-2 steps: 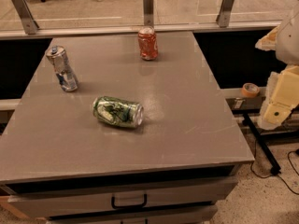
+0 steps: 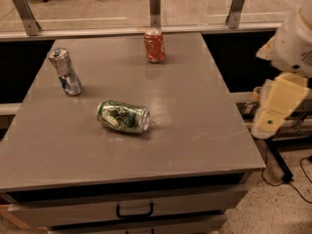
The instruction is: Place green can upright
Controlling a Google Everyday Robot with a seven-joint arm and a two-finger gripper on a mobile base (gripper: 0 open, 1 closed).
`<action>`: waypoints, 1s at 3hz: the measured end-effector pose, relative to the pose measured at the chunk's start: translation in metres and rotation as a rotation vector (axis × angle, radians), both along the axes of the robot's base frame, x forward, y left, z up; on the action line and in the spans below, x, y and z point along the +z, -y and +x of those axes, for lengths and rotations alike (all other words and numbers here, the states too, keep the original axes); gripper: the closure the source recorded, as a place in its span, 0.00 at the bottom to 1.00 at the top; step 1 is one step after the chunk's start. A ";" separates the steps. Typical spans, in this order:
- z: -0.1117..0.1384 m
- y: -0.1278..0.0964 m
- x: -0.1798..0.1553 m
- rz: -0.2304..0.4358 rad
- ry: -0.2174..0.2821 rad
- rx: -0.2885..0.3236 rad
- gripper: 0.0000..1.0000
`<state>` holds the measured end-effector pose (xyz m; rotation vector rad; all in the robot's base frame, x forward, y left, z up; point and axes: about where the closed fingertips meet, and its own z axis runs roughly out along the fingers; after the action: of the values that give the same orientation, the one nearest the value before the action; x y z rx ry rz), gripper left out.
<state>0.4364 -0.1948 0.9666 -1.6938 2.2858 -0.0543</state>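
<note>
The green can (image 2: 123, 116) lies on its side near the middle of the grey table (image 2: 195, 130), its silver end pointing to the right and front. My gripper is open and in view. It is the cream-coloured block at the right edge, beside the table's right side and well apart from the green can.
An orange-red can (image 2: 154, 45) stands upright at the table's back middle. A dented silver-blue can (image 2: 65, 72) stands at the back left, leaning a little. A glass rail with metal posts (image 2: 155, 6) runs behind the table. A drawer handle (image 2: 134, 211) is below the front edge.
My cream gripper has shifted a little to the left, toward the table's right edge. The three cans have not moved.
</note>
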 end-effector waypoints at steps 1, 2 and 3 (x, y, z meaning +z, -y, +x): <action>-0.007 -0.052 -0.022 -0.004 -0.047 -0.028 0.00; -0.014 -0.107 -0.049 0.030 -0.086 -0.008 0.00; -0.014 -0.107 -0.049 0.030 -0.086 -0.007 0.00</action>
<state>0.4224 -0.0879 0.9173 -1.7038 2.3422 0.0522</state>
